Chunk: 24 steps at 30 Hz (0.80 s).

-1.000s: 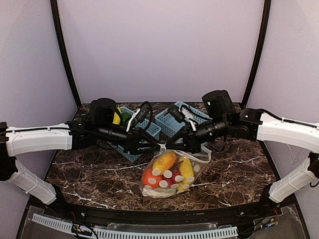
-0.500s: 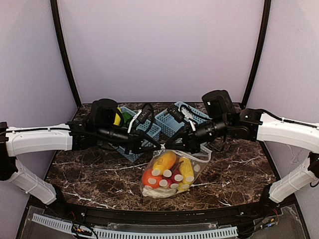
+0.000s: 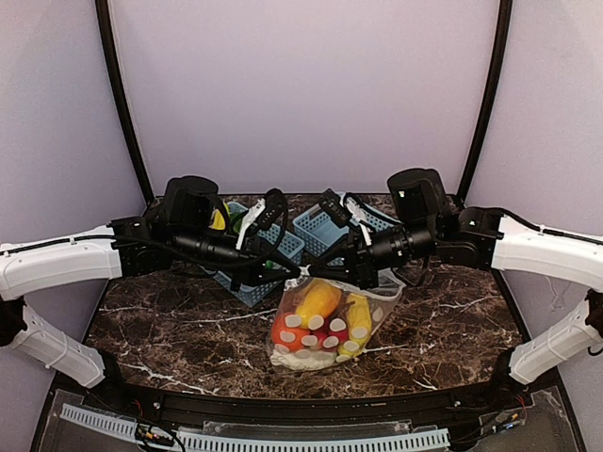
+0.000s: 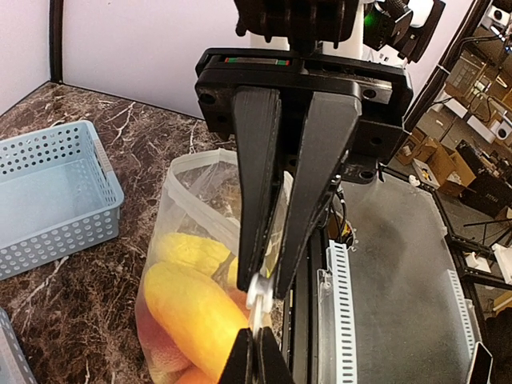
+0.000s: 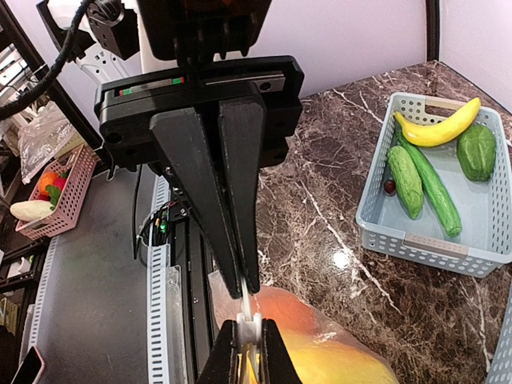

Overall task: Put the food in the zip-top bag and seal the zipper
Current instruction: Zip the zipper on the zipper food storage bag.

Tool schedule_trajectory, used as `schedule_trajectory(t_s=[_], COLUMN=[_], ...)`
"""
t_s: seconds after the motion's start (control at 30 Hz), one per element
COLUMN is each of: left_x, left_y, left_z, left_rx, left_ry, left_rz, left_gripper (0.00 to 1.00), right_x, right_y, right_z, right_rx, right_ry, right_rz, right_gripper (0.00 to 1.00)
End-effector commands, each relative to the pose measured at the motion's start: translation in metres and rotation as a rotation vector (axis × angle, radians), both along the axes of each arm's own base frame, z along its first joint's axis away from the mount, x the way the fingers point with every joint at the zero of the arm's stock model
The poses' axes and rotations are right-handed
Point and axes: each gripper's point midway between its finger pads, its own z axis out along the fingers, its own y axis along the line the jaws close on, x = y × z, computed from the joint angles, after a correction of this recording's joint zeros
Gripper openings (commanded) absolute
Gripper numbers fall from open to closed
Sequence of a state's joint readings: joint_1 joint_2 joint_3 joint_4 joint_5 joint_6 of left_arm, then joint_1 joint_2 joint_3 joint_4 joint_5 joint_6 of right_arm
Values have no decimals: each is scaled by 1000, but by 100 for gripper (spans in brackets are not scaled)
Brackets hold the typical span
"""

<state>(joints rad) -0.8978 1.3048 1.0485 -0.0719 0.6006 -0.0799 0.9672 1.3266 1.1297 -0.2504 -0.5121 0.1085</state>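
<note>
The zip-top bag (image 3: 325,320) hangs between my two grippers, its bottom on the marble table. Inside are the food pieces: a round orange (image 3: 287,331), a yellow piece (image 3: 317,301), another yellow one (image 3: 358,315) and a red one. My left gripper (image 3: 287,273) (image 4: 256,336) is shut on the zipper strip (image 4: 258,316) at the mouth's left end. My right gripper (image 3: 350,273) (image 5: 249,330) is shut on the white slider tab (image 5: 249,326), right next to the left fingertips. The slider also shows in the left wrist view (image 4: 260,292).
Two light-blue lattice baskets stand behind the bag: the left one (image 3: 247,287) holds a banana (image 5: 436,128), cucumbers and a green piece, the right one (image 3: 316,226) (image 4: 48,200) shows nothing inside. The table's front rail (image 3: 301,438) is close below the bag.
Both arms have shifted a little and sit slightly higher. The bag is drawn up slightly between the grippers; the left gripper has shut, the right grip is unchanged.
</note>
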Motion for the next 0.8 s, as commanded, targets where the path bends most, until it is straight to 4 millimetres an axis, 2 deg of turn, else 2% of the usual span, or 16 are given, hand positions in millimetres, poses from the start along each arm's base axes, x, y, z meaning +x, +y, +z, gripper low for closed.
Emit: schedule_trajectory(t_s=[0.0,0.4,0.77], left_x=[13,22,26], left_y=[31,50,57], left_z=[2,3,3], left_rx=[75,89,100], left_ry=[-51,-66,-90], left_rz=[102,160,174], left_gripper=[1,1,1], right_x=[-1,2,2], right_y=[-30,-42,-49], right_z=[-24,-33,-39], right_rx=[-116,-155,-181], right_ry=[37,33,37], right_rz=[-69,-106,-123], right_gripper=[6,6,6])
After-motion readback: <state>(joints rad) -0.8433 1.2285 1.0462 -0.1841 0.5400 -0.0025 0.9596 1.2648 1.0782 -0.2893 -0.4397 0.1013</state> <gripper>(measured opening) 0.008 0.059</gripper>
